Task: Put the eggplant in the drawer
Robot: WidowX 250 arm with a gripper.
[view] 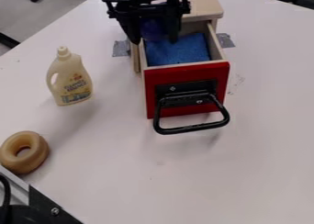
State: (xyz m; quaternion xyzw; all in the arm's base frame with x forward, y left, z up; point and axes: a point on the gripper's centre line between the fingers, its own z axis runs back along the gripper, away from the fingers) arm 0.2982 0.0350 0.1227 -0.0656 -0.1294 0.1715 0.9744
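"How are the jaws of the black two-finger gripper (154, 40) set?"

"Parted about as wide as the dark purple eggplant (153, 29), which is gripped between them."

"And where is it held?"

"Above the open, red-fronted wooden drawer (187, 73), toward the table's far corner. The drawer is lined with blue, spongy material (178, 52)."

"What is seen nearer the white table's (184, 182) left side?"

"A cream plastic bottle (69, 78), and a tan ring (25, 152) nearer the camera."
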